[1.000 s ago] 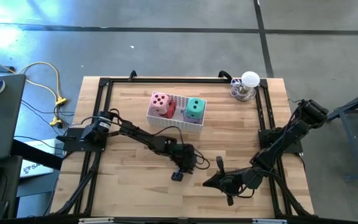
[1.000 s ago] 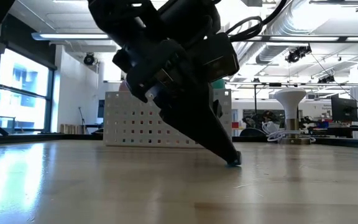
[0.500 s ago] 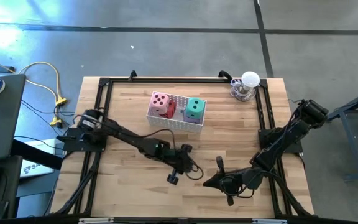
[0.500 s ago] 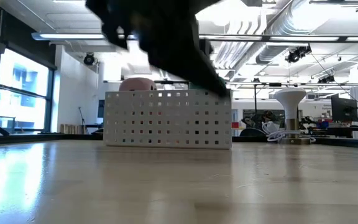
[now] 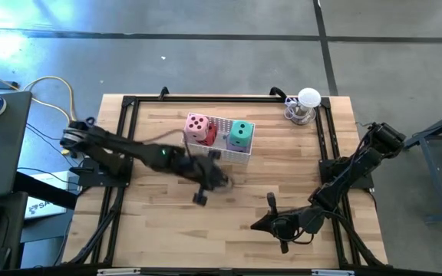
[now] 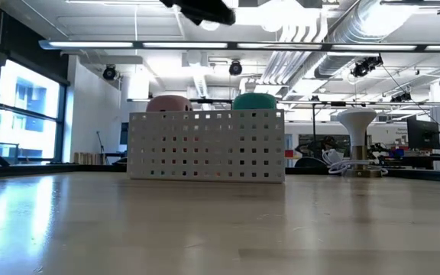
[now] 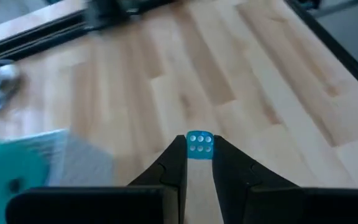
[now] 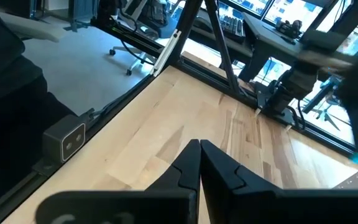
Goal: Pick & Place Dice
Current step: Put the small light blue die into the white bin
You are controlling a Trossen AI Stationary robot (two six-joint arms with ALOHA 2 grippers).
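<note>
A wooden table (image 5: pixel 159 222) is seen from straight above, with two dark robot arms reaching over it. The left arm stretches in from about nine o'clock, and the left gripper (image 5: pixel 200 198) hangs just left of the table's centre, blurred in this view. Its wrist camera shows the left gripper (image 7: pixel 199 149) with its two fingers nearly closed, pinching a small blue die (image 7: pixel 199 144) with pale pips between the tips, held above the bare boards.

Toward twelve o'clock from that gripper sits a white perforated basket (image 5: pixel 213 147). Inside it are a pink die (image 5: pixel 198 126) on the left, a red die (image 5: pixel 209 136) tucked just beside the pink one, and a green die (image 5: pixel 241 133) on the right. From table height, the basket (image 6: pixel 206 146) shows the pink and green tops above its rim.

At about five o'clock, the right gripper (image 5: pixel 256 225) is held raised near the table's front edge, its fingers pressed fully together and holding nothing. A small white lamp (image 5: pixel 304 106) stands at the one o'clock corner.
</note>
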